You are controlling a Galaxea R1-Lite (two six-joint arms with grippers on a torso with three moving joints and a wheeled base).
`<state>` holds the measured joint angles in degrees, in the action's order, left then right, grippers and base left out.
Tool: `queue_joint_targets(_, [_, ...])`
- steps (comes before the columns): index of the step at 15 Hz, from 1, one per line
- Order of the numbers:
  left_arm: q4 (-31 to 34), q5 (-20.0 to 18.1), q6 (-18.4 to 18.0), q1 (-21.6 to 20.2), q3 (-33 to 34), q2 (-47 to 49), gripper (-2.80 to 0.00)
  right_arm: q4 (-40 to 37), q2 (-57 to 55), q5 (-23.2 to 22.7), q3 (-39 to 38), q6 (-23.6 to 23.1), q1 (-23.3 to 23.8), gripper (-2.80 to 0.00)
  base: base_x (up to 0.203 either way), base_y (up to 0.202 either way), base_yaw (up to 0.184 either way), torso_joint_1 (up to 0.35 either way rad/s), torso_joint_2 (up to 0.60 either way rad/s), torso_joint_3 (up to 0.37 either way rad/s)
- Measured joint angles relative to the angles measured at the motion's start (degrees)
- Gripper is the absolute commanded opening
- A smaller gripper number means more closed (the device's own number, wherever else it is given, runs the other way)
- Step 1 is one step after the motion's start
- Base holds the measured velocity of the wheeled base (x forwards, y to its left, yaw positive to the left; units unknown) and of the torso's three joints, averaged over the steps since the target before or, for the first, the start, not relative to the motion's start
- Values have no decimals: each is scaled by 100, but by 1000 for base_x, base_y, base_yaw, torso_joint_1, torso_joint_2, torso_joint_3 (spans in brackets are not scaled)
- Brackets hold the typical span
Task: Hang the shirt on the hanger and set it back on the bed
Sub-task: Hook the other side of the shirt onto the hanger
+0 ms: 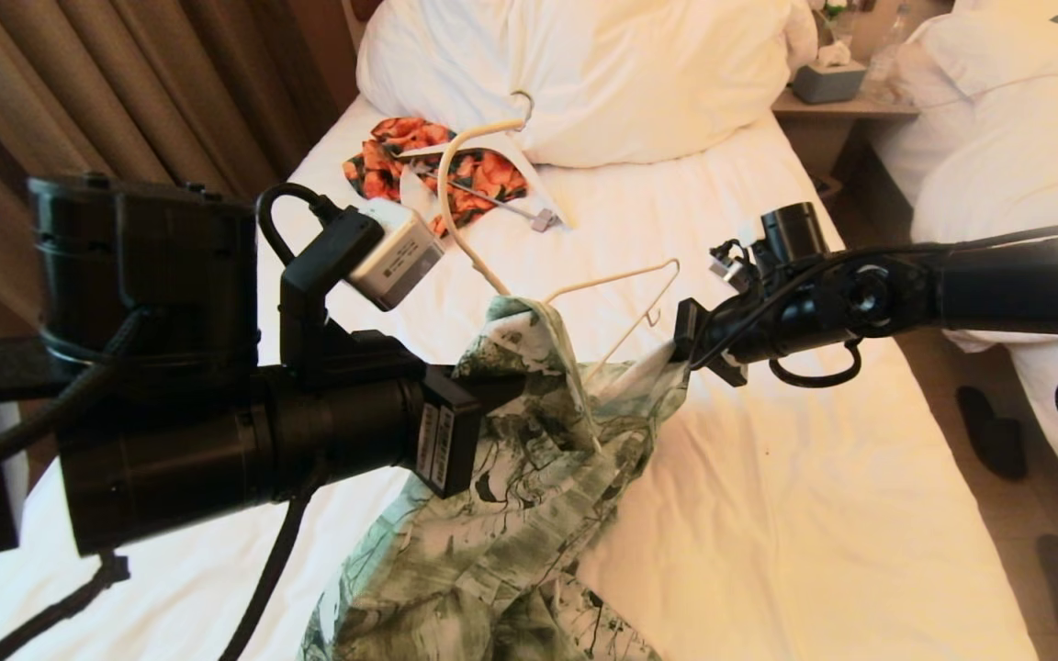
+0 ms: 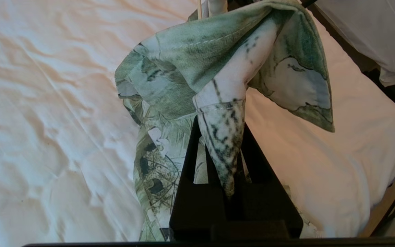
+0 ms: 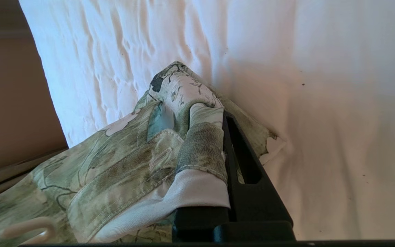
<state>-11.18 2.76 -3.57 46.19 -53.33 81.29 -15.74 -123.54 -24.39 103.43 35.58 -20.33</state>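
Left gripper (image 2: 221, 151): fingers pinched on a folded hem of the shirt (image 1: 529, 477), cloth bunched between the pads and spilling past the tips. Right gripper (image 3: 214, 144): fingers likewise closed on a thick fold, one finger (image 3: 249, 185) visible, the other buried under cloth. The shirt hangs between the two grips, raised off the bed (image 1: 768, 514), its tail trailing down to the sheet below the left fingers. The hanger (image 1: 625, 308) sits partly inside the shirt, one shoulder and a slim wire arm standing clear between the grippers; its hook is seen beside the right fingers' fold. Judgement: shirt is light, limp, sags wherever unsupported; holds near collar or shoulder seams would serve best. Hanger is thin, light, probably springy, and could slip out of the loose cloth. Open sheet lies beyond the right fingers; the bed edge and floor are close behind the right arm. An orange garment (image 1: 419, 165) and second hanger (image 1: 474, 156) lie well beyond, near the pillow (image 1: 602, 64).
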Motion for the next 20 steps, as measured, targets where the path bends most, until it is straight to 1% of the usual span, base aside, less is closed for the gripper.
queue_joint_targets(4, [-21, 9, 10, 56, 298, -1, -280, 0, 152, 9, -225, 0, 52, -280, 0, 0, 0, 0, 0, 0])
queue_joint_targets(8, [-91, 18, 187, 171, 398, -56, -280, 6, 180, 17, -373, -6, 38, -280, 0, 0, 0, 0, 0, 0])
queue_joint_targets(14, [-100, 3, 204, 201, 747, -182, -280, 227, 160, 28, -376, -1, 39, -280, 0, 0, 0, 0, 0, 0])
queue_joint_targets(17, [-102, 7, 362, 309, 858, -255, -280, 234, 118, 28, -390, -1, 41, -280, 0, 0, 0, 0, 0, 0])
queue_joint_targets(20, [-105, 5, 375, 358, 1024, -235, -280, 346, 105, 22, -404, -1, 41, -280, 0, 0, 0, 0, 0, 0])
